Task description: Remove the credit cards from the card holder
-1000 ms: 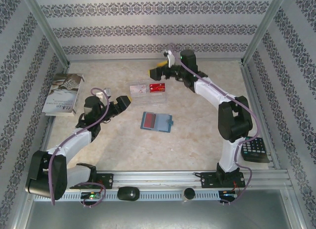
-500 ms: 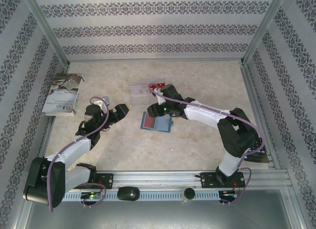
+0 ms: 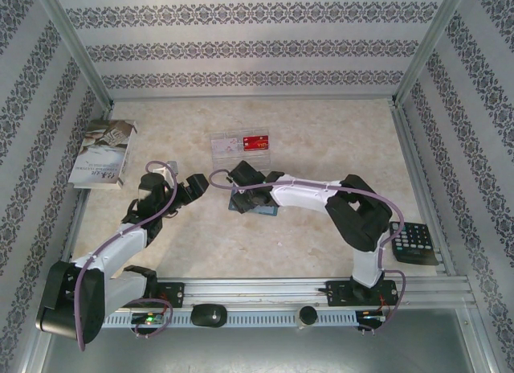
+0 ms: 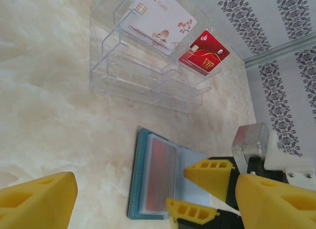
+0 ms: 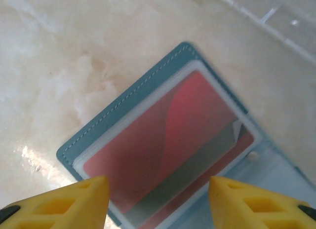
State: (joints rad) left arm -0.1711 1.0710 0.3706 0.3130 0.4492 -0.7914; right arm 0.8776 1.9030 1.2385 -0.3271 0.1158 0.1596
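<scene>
The teal card holder [image 3: 265, 211] [image 4: 136, 179] [image 5: 123, 108] lies open on the marble table. A red credit card [image 5: 173, 140] [image 4: 158, 170] sits in its clear sleeve. My right gripper [image 3: 243, 198] [image 5: 158, 189] [image 4: 178, 188] hovers low over it, open, with a yellow fingertip on each side of the sleeve and nothing gripped. Just left of the holder my left gripper [image 3: 197, 184] [image 4: 155, 189] is wide open and empty. A white credit card [image 4: 160, 19] [image 3: 226, 145] and a second red one [image 4: 203, 51] [image 3: 255, 143] stand in the clear tray [image 3: 241, 157] [image 4: 143, 76] behind.
A white booklet [image 3: 103, 152] lies at the far left by the wall. A black calculator [image 3: 414, 243] sits at the right edge beside the right arm's base. Patterned walls close in three sides.
My right arm swung from behind the clear tray forward and down onto the card holder, and its jaws narrowed. The left gripper barely moved.
</scene>
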